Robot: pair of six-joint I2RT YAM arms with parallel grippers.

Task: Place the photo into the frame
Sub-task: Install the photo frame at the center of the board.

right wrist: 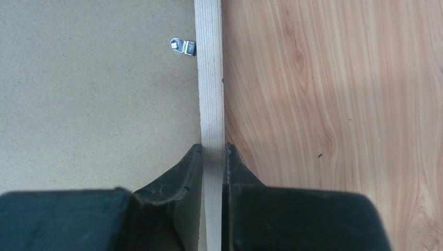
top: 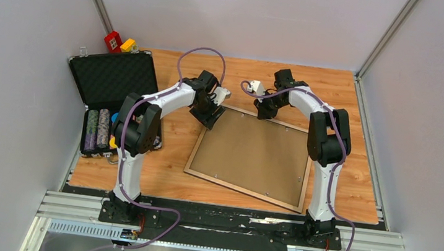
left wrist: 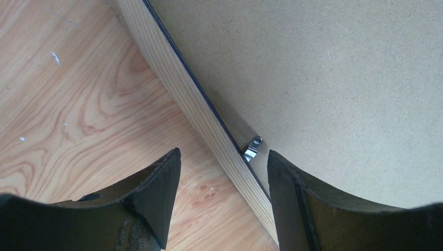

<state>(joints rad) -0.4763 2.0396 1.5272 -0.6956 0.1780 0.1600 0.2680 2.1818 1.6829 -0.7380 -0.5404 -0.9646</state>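
The frame [right wrist: 210, 94] is clenched by the right gripper [right wrist: 212, 150]; the left gripper [left wrist: 223, 155] is spread astride its edge. Lifted one-sidedly, the frame could be twisted or dropped.

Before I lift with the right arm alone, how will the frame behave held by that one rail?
The right gripper pinches one thin wooden rail of the frame, so the wide frame will probably swing down and twist. It looks stiff, not floppy. The backing panel sits under a small metal clip, so it likely stays in.
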